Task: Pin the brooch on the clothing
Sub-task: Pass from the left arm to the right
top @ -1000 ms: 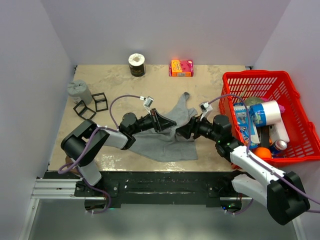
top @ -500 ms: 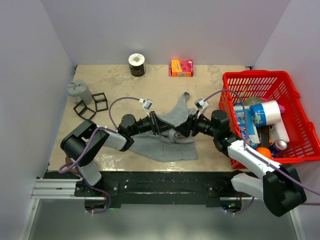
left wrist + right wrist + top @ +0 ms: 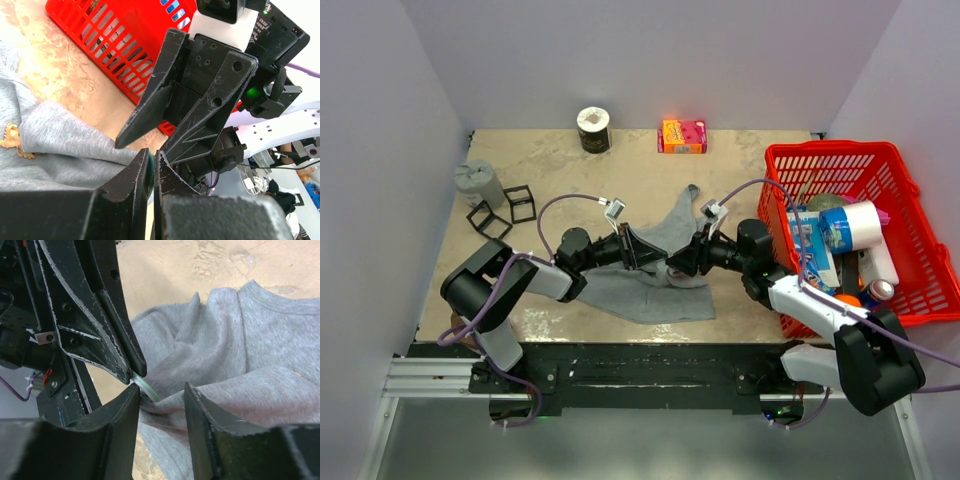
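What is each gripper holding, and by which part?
Left gripper: a small pale curved piece, pinched by one end at its fingertips; what it is cannot be told. Right gripper: nothing yet, jaws open astride a fold of the grey tank top.

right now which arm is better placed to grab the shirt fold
right: the right fingers are open astride a fold of the shirt, while the left fingers are shut just beside it
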{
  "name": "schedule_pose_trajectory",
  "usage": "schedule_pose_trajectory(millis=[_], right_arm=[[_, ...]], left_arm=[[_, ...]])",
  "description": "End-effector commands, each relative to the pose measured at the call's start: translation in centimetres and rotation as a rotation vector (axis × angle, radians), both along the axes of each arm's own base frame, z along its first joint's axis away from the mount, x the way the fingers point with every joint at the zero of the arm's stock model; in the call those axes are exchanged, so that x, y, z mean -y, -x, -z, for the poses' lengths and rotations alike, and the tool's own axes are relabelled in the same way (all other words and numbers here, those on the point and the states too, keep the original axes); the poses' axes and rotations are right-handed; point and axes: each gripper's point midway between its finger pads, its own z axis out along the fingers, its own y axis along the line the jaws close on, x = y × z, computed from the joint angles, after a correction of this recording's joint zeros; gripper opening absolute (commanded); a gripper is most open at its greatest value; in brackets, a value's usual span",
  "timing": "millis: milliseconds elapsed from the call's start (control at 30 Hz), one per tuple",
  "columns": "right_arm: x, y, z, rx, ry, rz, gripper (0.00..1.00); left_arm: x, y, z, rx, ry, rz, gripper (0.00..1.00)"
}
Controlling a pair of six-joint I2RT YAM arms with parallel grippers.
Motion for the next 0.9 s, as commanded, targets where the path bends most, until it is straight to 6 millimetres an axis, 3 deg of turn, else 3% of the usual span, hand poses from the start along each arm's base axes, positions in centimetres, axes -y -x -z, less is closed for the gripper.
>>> schedule_pose_trajectory(millis=[0,233,300,367,400,433,500,533,600,667,700,733,800,867], right_arm=[[-0.5,-0.4,-1.8,0.095,-0.036,-0.043,0.38],[-0.9,0.1,-2.3,0.097,-0.046,-0.087,0.10],[-0.9,0.1,-2.3,0.101,-0.033,-0.097,0.00],[-0.7,0.2,-1.9,0.087,-0.011,-0.098,0.00],[-0.7,0.2,-2.0,0.097,-0.003,-0.101,0.00],[-0.7,0.2,-2.1,0.097,0.000,-0.102,0.00],[-0.6,0.1,-2.3,0.099,0.009,-0.104,0.00],[-0.6,0.1,-2.4,0.098,0.015,-0.106,0.00],[-0.6,0.1,-2.4,0.099,0.037,-0.114,0.00],[-0.5,0.3,-2.0,0.081,0.056,-0.129,0.00],[-0.6,0.1,-2.3,0.088,0.053,-0.136,0.00],[-0.8,0.1,-2.3,0.084,0.051,-0.143,0.00],[-0.8,0.1,-2.3,0.077,0.060,-0.156,0.00],[-0.9,0.1,-2.1,0.062,0.071,-0.164,0.00]], left_arm=[[-0.1,1.0,-3.0,0.098,0.073,0.044,0.00],[0.1,1.0,-2.5,0.087,0.047,0.056,0.00],[0.3,1.0,-2.6,0.097,0.038,0.069,0.19],[0.2,0.8,-2.0,0.094,0.008,0.068,0.43],[0.4,0.8,-2.4,0.111,0.005,0.076,0.49],[0.3,0.6,-1.9,0.092,-0.022,0.073,0.67],[0.5,0.4,-2.4,0.128,-0.044,0.088,0.76],[0.5,0.4,-1.5,0.093,-0.084,0.100,0.80],[0.3,-0.3,-2.3,0.153,-0.118,0.106,0.83],[-0.5,-1.2,-0.8,0.167,-0.213,0.107,0.85],[-0.5,-1.8,-1.9,0.213,-0.226,0.114,0.85],[-1.0,-1.7,-0.5,0.173,-0.290,0.130,0.85],[-1.6,-2.9,-1.3,0.300,-0.333,0.141,0.84],[-2.8,-3.6,-0.8,0.366,-0.395,0.176,0.84]])
